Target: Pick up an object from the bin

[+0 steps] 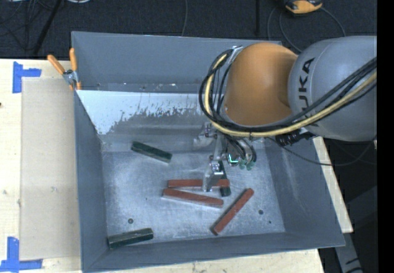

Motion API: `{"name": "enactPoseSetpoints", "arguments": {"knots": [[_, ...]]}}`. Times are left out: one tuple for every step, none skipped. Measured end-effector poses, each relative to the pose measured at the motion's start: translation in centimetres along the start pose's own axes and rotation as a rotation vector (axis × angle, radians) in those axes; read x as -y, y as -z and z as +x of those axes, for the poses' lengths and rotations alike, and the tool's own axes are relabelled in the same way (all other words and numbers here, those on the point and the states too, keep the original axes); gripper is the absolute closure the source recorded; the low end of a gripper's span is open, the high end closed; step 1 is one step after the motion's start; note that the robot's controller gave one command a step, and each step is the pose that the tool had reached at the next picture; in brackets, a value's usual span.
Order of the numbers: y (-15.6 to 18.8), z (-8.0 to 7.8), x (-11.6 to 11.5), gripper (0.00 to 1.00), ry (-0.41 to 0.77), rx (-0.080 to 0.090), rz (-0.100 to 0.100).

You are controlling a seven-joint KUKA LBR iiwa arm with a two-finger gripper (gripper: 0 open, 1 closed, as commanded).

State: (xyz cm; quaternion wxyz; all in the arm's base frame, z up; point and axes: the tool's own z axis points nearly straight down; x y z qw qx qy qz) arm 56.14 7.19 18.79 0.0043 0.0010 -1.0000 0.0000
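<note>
My gripper (215, 178) hangs low over the middle of the bin, its fingertips down among a group of reddish-brown sticks. One short red-brown stick (184, 184) lies flat just left of the fingertips. A longer one (192, 197) lies below it. A small dark green piece (225, 190) sits right at the fingertips. A third red-brown stick (232, 211) slants down to the left. Nothing is seen lifted between the fingers.
A dark green bar (151, 152) lies toward the back left of the bin floor. Another dark green bar (130, 238) rests near the front left corner. The arm and its orange cover hang over the bin's right side.
</note>
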Motion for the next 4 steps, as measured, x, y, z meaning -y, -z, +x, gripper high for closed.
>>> {"name": "enactPoseSetpoints", "arguments": {"knots": [[0.4,-0.2,0.0,0.00,-0.001,0.008,-0.001],[-11.1,-1.2,0.5,1.00,0.115,0.030,-0.001],[-11.1,-1.2,0.6,1.00,0.114,0.030,-0.001],[7.4,-0.1,0.6,1.00,0.092,0.015,0.000]]}}
